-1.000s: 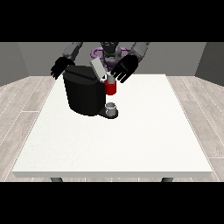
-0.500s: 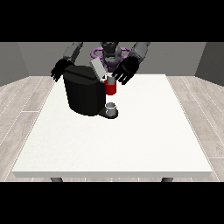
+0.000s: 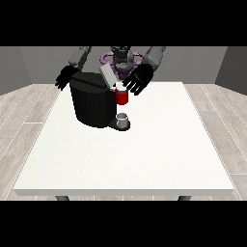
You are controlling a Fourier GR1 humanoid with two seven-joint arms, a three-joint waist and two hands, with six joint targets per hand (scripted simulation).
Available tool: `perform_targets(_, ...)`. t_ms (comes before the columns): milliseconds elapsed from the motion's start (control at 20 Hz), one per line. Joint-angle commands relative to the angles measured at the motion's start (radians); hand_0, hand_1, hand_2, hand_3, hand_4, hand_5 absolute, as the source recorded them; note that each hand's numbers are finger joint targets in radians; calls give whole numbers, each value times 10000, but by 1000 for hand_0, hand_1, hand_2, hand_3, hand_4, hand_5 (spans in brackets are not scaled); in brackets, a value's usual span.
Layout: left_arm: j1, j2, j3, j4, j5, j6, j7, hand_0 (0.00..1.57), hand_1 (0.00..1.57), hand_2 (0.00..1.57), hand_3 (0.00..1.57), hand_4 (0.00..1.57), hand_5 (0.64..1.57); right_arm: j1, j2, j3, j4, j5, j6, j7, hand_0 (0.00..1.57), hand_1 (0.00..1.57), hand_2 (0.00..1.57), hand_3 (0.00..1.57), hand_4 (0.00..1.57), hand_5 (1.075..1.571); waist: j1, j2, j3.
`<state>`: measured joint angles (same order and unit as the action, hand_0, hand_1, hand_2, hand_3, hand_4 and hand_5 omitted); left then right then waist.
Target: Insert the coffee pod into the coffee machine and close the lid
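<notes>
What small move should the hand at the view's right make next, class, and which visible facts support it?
Probably press the raised lid down. The lid stands tilted up above the coffee machine, the hand at the view's right hangs beside it over the red brew head, and no pod shows in that hand, so it seems already loaded.

Matt black coffee machine [image 3: 92, 103] on a smooth white table [image 3: 144, 154]

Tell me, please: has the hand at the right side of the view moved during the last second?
Yes. The hand at the view's right has moved slightly down, closer to the red pod holder of the coffee machine.
</notes>
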<state>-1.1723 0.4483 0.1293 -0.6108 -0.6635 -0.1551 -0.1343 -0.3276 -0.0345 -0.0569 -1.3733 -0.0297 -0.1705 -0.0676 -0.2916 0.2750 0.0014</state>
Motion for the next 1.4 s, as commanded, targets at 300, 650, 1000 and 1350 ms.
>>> perform_targets(300, -7, 38, -247, -100, -331, -128, -142, 1051, 1051, 1118, 953, 365, 1571, -74, 13, -261, 346, -231, 67, -440, 0, 0, 0, 0, 434, 1571, 361, 31, -10)
perform_targets(650, 172, -217, -424, 16, -500, -156, -367, 912, 912, 1022, 865, 363, 1571, -115, 131, -59, 179, 76, -321, -87, 0, 0, 0, 0, 465, 1571, 345, -120, -13)
perform_targets(1000, 235, 9, -708, 183, -1031, -107, -422, 0, 0, 0, 0, 0, 1571, -98, -96, 47, -140, 105, -157, 303, 0, 0, 0, 0, 353, 1571, -38, -89, -15)
perform_targets(1350, 71, -628, -871, -375, -971, -702, 18, 0, 0, 0, 0, 0, 1571, -45, -152, -592, 1197, -131, -179, -704, 0, 0, 0, 0, 378, 1571, 793, -587, -7)
